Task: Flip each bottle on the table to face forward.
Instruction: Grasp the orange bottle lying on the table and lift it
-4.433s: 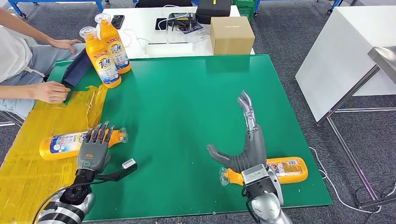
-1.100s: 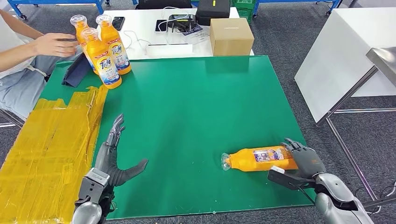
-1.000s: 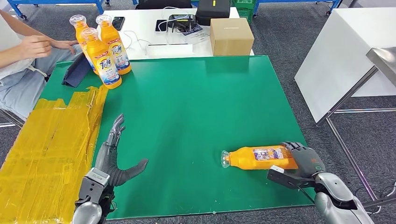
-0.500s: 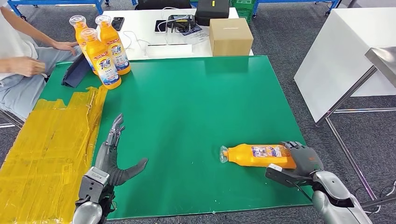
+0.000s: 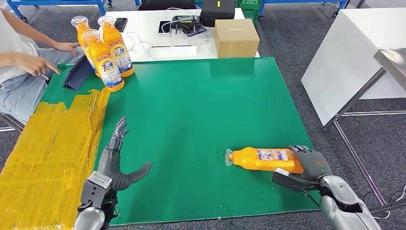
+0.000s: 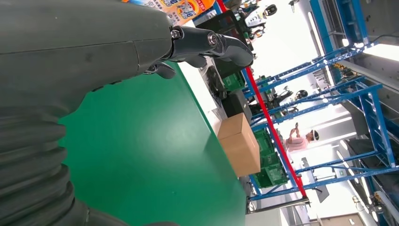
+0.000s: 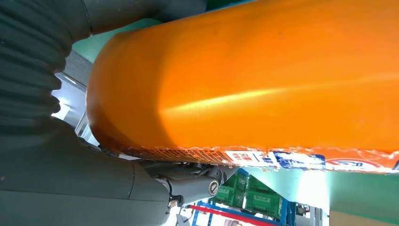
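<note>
Bench (image 5: 201, 96): green mat filling the middle of the head view, with yellow tape (image 5: 48, 153) covering its left strip.
Person (image 5: 19, 72): sitting at the upper left edge, one hand pointing toward the bench.
Box (image 5: 236, 37): brown carton standing past the far edge, upper centre.
Upright bottles (image 5: 103, 50): three standing together at the upper left, labels facing the camera; I judge these as already done.
Bottle (image 5: 263, 159): lying on its side at the lower right, cap pointing left, label strip showing on top.
Right hand (image 5: 306, 167): gripping the base end of the bottle, fingers curling over it, thumb underneath.
Left hand (image 5: 112, 160): held up at the lower left, released, fingers stretching flat, holding nothing.
Handling: looking like filled plastic, so probably stiff, fairly heavy and smooth enough to slip; round, so liable to roll. Holding around the wide body near the base seems safest, away from the narrow neck.
</note>
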Robot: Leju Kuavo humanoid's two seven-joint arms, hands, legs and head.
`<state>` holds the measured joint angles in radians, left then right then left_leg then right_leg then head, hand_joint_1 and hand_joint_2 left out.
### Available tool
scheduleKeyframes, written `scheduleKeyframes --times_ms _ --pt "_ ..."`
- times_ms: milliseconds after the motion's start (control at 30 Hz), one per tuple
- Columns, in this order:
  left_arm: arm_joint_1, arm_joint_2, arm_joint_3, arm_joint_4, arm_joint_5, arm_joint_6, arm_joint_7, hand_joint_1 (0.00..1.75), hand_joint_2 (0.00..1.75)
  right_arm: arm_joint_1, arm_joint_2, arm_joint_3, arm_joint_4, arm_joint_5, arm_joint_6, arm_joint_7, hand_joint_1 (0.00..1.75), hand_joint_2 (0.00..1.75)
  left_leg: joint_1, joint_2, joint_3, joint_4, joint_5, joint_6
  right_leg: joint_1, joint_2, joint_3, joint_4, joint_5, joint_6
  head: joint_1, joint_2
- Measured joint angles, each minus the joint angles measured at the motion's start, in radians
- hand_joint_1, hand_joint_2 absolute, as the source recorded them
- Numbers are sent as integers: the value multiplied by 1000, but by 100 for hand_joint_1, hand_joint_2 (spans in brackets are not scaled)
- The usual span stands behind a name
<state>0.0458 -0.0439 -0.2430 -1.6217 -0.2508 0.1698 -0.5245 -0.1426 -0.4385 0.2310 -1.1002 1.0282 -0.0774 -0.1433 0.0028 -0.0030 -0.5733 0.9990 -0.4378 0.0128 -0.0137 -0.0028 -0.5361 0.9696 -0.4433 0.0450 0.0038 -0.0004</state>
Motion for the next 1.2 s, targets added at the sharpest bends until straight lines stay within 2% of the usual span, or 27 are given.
scheduleKeyframes --times_ms 100,233,467,667,733,833,933,1033,1200 --pt "0 0 0 0 1 0 0 0 175 -2 2 3 0 12 -21 3 175 175 0 0 0 0 0 0 0 0 0 0 0 0 0 0" --pt "0 -2 -1 0 0 -3 6 0 175 2 23 6 -2 51 -107 19 175 175 0 0 0 0 0 0 0 1 0 0 0 0 0 0" --pt "-2 -5 -23 0 -9 -68 46 0 175 31 145 -25 -65 -7 -282 14 175 175 0 0 -4 0 0 0 0 0 -3 1 0 0 0 0" --pt "-8 -8 -46 0 -4 -93 58 0 175 34 210 -54 -107 -39 -307 -7 175 175 0 -1 -8 0 0 0 0 0 -6 1 0 0 0 0" --pt "-14 -7 -59 3 24 -146 72 0 175 39 247 -78 -127 -141 -323 -88 175 175 0 -1 -10 0 0 0 0 0 -7 1 0 0 0 0" --pt "-37 -8 -102 23 84 -212 89 0 175 39 345 -112 -180 -438 -344 -215 175 175 0 -1 -10 0 0 0 0 0 -8 1 0 0 0 0" --pt "-58 -11 -147 44 120 -215 101 0 175 32 413 -112 -210 -610 -309 -226 175 175 1 -1 -10 0 1 0 0 0 -8 1 0 0 0 0" --pt "-74 -10 -172 64 142 -213 115 0 175 30 454 -111 -218 -740 -235 -252 175 175 1 -1 -10 0 1 0 1 -1 -8 1 0 0 0 0" --pt "-92 -9 -194 91 178 -221 127 0 175 26 507 -103 -223 -855 -151 -270 175 175 1 -1 -11 0 1 0 0 -1 -8 1 0 0 0 0"
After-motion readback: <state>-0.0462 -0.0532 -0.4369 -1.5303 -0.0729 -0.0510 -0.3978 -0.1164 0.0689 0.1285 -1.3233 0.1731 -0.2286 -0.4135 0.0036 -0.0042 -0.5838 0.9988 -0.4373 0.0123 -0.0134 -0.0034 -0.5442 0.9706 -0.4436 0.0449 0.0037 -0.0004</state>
